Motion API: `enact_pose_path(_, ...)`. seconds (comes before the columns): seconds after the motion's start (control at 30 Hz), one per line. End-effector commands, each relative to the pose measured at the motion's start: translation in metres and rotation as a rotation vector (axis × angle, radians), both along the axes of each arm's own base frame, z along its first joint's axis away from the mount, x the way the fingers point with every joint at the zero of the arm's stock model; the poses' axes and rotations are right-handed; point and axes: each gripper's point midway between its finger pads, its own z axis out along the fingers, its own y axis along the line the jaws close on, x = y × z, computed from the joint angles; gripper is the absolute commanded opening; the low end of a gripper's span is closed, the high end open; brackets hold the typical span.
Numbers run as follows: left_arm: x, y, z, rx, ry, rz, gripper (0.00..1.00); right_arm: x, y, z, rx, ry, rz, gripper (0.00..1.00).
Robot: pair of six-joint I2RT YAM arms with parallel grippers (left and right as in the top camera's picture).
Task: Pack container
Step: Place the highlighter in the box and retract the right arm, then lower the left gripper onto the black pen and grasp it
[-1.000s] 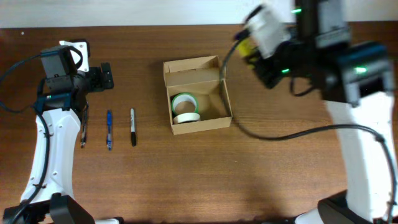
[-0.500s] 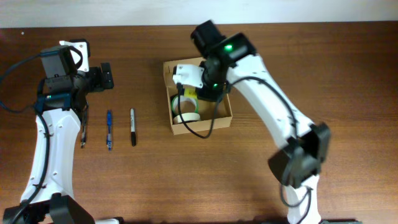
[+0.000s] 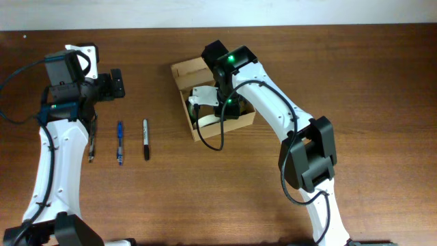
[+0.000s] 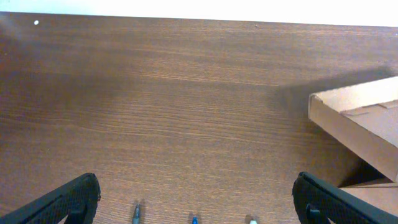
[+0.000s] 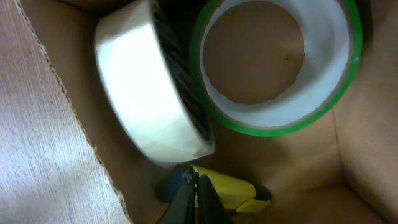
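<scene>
The container (image 3: 190, 70) is a tan cardboard box with its flap lid open at the back; its corner also shows in the left wrist view (image 4: 360, 118). My right arm (image 3: 235, 65) reaches down into it. In the right wrist view, a white tape roll (image 5: 146, 99) leans on a green-edged tape roll (image 5: 273, 62) on the box floor (image 5: 305, 155). A yellow marker (image 5: 227, 186) with a dark cap lies below them. My right gripper (image 5: 193, 182) is shut, its tips against the marker. My left gripper (image 3: 115, 83) (image 4: 199, 202) is open and empty over bare table, left of the box.
Three pens lie side by side on the wooden table left of the box: a dark one (image 3: 91, 147), a blue one (image 3: 120, 142) and a black marker (image 3: 145, 139). Their tips show between my left fingers (image 4: 193, 219). A pale wall edge runs along the table's back.
My right arm came from the upper right, carrying something yellow, down into the box. The box has since turned and slid a little to the left. The left arm has not moved.
</scene>
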Motion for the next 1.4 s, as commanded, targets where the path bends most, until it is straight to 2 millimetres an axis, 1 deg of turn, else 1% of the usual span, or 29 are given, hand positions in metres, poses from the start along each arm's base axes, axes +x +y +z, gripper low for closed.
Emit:
enact_pose_path(0.0,0.004,0.001,0.006,-0.011,-0.015,0.003,0.99,-0.001,-0.001,0.001,-0.022,-0.005,-0.021,0.04)
enact_pose_path(0.07,0.004,0.001,0.006,-0.011,-0.015,0.003,0.99,0.001,-0.001,0.009,-0.016,-0.013,-0.113,0.04)
enact_pose_path(0.13,0.004,0.001,0.006,-0.011,-0.015,0.003,0.99,0.006,0.0,0.027,0.003,-0.046,-0.222,0.04)
enact_pose_path(0.2,0.004,0.001,0.006,-0.011,-0.015,0.003,0.99,0.012,0.003,0.059,0.059,-0.099,-0.298,0.04)
enact_pose_path(0.3,0.004,0.001,0.006,-0.011,-0.015,0.003,0.99,0.017,0.006,0.131,0.188,-0.217,-0.398,0.04)
enact_pose_path(0.33,0.004,0.001,0.006,-0.011,-0.015,0.003,0.99,0.019,0.002,0.158,0.229,-0.268,-0.432,0.04)
enact_pose_path(0.37,0.004,0.001,0.006,-0.011,-0.015,0.003,0.99,0.022,-0.008,0.191,0.274,-0.34,-0.5,0.04)
enact_pose_path(0.43,0.004,0.001,0.006,-0.011,-0.015,0.003,0.99,0.026,-0.029,0.249,0.371,-0.46,-0.628,0.04)
enact_pose_path(0.5,0.004,0.001,0.006,-0.011,-0.015,0.003,0.99,0.023,-0.056,0.305,0.493,-0.553,-0.736,0.04)
enact_pose_path(0.53,0.004,0.001,0.006,-0.011,-0.015,0.003,0.99,0.021,-0.075,0.333,0.552,-0.602,-0.796,0.04)
enact_pose_path(0.57,0.004,0.001,0.006,-0.011,-0.015,0.003,0.99,0.019,-0.093,0.35,0.586,-0.638,-0.844,0.04)
enact_pose_path(0.63,0.004,0.001,0.006,-0.011,-0.015,0.003,0.99,0.015,-0.134,0.371,0.622,-0.683,-0.963,0.04)
enact_pose_path(0.67,0.004,0.001,0.006,-0.011,-0.015,0.003,0.99,0.013,-0.153,0.375,0.626,-0.69,-1.024,0.04)
enact_pose_path(0.7,0.004,0.001,0.006,-0.011,-0.015,0.003,0.99,0.011,-0.177,0.377,0.629,-0.69,-1.119,0.04)
enact_pose_path(0.73,0.004,0.001,0.006,-0.011,-0.015,0.003,0.99,0.01,-0.188,0.377,0.63,-0.687,-1.163,0.04)
enact_pose_path(0.83,0.004,0.001,0.006,-0.011,-0.015,0.003,0.99,0.01,-0.231,0.372,0.647,-0.649,-1.333,0.04)
enact_pose_path(0.87,0.004,0.001,0.006,-0.011,-0.015,0.003,0.99,0.012,-0.242,0.369,0.652,-0.635,-1.371,0.04)
enact_pose_path(0.97,0.004,0.001,0.006,-0.011,-0.016,0.003,0.99,0.016,-0.276,0.353,0.634,-0.602,-1.505,0.04)
enact_pose_path(1.0,0.004,0.001,0.006,-0.011,-0.016,0.003,0.99,0.018,-0.289,0.343,0.615,-0.585,-1.561,0.04)
enact_pose_path(1.07,0.006,0.001,0.008,-0.01,-0.026,0.003,0.99,0.022,-0.311,0.321,0.572,-0.543,-1.646,0.04)
enact_pose_path(1.13,0.006,-0.002,0.008,-0.022,-0.025,-0.011,0.99,0.025,-0.326,0.291,0.526,-0.464,-1.701,0.04)
enact_pose_path(1.23,0.005,-0.005,0.006,-0.033,-0.02,-0.022,0.99,0.03,-0.34,0.247,0.48,-0.341,-1.755,0.04)
enact_pose_path(1.3,0.003,-0.014,0.004,-0.072,-0.011,-0.063,0.99,0.033,-0.353,0.217,0.432,-0.288,-1.797,0.04)
enact_pose_path(1.37,-0.003,-0.029,-0.002,-0.135,0.025,-0.12,0.99,0.036,-0.359,0.193,0.414,-0.225,-1.82,0.04)
